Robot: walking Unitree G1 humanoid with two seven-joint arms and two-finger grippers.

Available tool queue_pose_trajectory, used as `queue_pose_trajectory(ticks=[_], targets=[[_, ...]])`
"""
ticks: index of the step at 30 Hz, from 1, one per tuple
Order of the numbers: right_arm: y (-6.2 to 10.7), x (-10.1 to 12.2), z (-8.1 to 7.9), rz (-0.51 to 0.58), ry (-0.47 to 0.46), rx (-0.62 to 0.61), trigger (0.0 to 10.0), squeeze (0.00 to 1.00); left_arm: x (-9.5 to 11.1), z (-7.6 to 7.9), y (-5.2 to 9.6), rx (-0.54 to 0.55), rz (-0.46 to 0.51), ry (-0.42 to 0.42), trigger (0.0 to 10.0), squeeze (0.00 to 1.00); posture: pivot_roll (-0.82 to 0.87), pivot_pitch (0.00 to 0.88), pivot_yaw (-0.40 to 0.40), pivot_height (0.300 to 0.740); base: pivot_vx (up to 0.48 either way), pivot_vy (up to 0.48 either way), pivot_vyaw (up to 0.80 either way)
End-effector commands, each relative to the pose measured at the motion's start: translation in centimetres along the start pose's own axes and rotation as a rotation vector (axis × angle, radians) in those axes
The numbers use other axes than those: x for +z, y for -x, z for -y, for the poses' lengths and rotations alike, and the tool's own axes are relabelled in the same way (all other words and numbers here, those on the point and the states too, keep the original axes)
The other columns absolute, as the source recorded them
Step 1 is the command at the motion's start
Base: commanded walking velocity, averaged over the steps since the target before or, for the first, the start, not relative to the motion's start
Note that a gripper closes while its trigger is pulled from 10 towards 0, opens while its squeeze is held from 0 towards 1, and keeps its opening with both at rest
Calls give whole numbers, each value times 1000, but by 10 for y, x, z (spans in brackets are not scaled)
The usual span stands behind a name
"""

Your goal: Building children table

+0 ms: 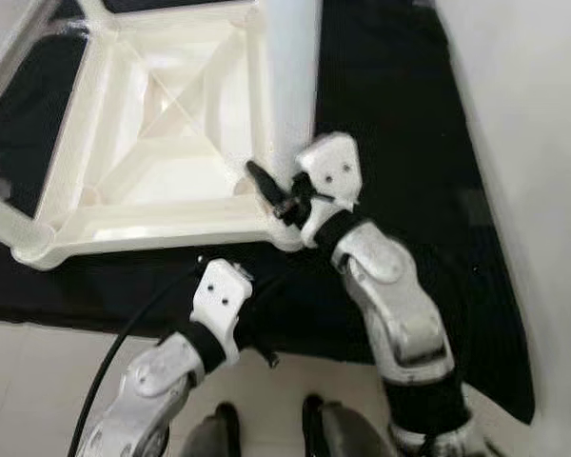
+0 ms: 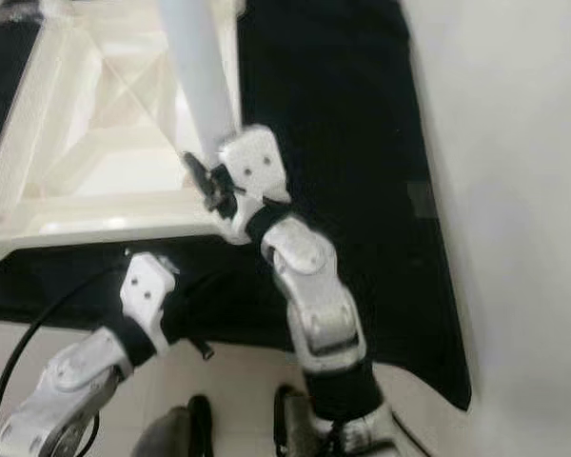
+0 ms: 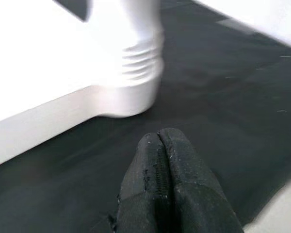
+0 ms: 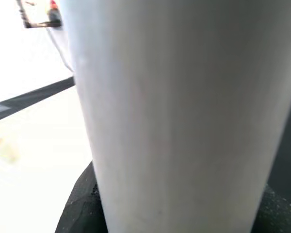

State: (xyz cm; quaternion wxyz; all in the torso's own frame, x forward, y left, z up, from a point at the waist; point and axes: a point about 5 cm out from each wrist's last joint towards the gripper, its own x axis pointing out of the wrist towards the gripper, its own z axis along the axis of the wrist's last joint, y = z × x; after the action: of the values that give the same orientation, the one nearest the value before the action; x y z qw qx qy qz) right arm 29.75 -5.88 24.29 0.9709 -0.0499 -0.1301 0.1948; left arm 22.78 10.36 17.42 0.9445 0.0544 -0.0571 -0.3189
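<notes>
Meanwhile, a white table leg (image 1: 293, 67) is being clasped by the right end effector (image 1: 278, 193) at the corner socket of the upturned children's tabletop (image 1: 162, 124), which is lying on a black mat (image 1: 400, 143) on a work table, probably so the leg can be seated upright. The left end effector (image 3: 160, 160) is being kept pressed closed, empty, low over the mat near that corner.

my arms (image 1: 400, 305) are silver with white, two-screwed wrist blocks (image 1: 331, 169), black jaws and a black cable (image 1: 124, 343).
</notes>
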Motion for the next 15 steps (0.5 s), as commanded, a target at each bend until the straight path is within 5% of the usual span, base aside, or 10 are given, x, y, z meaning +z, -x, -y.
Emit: queue_pose_trajectory(ticks=[1, 7, 15], targets=[[14, -75, 8, -390, -57, -92, 10000, 0, -6, 1, 2, 8, -21, 12, 10000, 0, 130, 329, -11, 740, 0, 0, 0], [-6, -65, 13, -349, -21, -137, 10000, 0, -8, -5, 2, 42, -18, 7, 10000, 0, 123, 288, -30, 740, 0, 0, 0], [-8, -61, 6, -342, -57, -128, 10000, 0, -8, -11, 1, 89, -3, 2, 10000, 0, 118, 257, -37, 740, 0, 0, 0]])
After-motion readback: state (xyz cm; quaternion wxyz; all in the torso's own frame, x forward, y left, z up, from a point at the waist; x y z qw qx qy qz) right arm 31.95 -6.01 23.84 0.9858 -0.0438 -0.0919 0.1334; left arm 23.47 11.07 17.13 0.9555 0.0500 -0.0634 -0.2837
